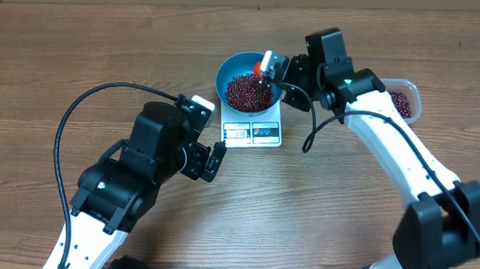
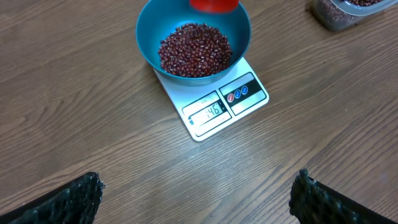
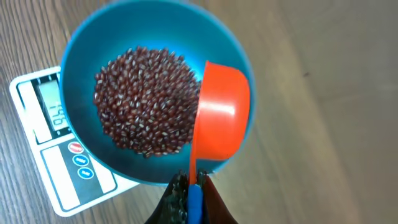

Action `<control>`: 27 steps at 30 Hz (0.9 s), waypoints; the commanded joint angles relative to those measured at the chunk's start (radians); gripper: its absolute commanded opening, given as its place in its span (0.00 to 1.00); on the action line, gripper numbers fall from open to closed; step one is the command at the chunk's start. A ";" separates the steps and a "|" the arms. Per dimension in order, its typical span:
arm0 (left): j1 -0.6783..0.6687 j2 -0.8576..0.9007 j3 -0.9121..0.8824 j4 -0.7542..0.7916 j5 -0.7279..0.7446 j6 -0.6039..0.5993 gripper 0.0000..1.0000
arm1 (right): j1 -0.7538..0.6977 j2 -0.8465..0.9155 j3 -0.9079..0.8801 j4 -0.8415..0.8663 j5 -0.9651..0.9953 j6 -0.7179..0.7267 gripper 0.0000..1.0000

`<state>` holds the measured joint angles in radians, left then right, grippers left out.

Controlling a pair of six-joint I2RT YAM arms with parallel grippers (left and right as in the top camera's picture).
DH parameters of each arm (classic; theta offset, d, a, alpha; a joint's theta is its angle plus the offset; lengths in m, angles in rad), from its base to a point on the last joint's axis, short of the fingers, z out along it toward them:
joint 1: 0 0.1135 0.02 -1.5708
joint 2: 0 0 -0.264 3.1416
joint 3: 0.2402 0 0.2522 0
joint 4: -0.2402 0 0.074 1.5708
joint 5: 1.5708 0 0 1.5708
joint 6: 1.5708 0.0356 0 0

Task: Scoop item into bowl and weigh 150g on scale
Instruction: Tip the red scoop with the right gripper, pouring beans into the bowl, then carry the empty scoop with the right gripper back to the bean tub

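Right jaws: clamped together on the handle of the orange-red scoop [image 3: 221,109], gripped at the bottom centre of the right wrist view. The scoop's cup is turned on its side over the right rim of the blue bowl [image 3: 81,50]. The beans [image 3: 146,102] lie in a loose dark red heap covering the bowl's floor. The bowl stands on the white scale [image 2: 217,109], upper centre of the overhead view, with the display edge toward the lower part of the frame. The display shows digits, which are too small for me to read with certainty. Left jaws: wide apart, holding nothing, fingertips [image 2: 74,199] at the lower corners of the left wrist view, over bare tabletop [image 2: 81,112] below the scale. A clear container [image 1: 404,101] with more beans sits at the right of the overhead view, apart from the scale.
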<state>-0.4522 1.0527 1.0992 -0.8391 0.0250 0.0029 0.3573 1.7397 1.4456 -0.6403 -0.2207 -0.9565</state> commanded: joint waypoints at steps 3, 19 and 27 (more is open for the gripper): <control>-0.006 -0.006 -0.003 0.001 -0.006 -0.006 1.00 | 0.003 -0.137 0.043 0.003 0.008 0.066 0.03; -0.006 -0.006 -0.003 0.001 -0.006 -0.006 1.00 | -0.106 -0.187 0.042 -0.031 0.579 0.502 0.03; -0.006 -0.006 -0.003 0.001 -0.006 -0.006 1.00 | -0.253 -0.183 0.039 -0.185 0.574 0.699 0.04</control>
<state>-0.4522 1.0527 1.0992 -0.8391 0.0250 0.0025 0.1406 1.5661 1.4605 -0.8024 0.3279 -0.3603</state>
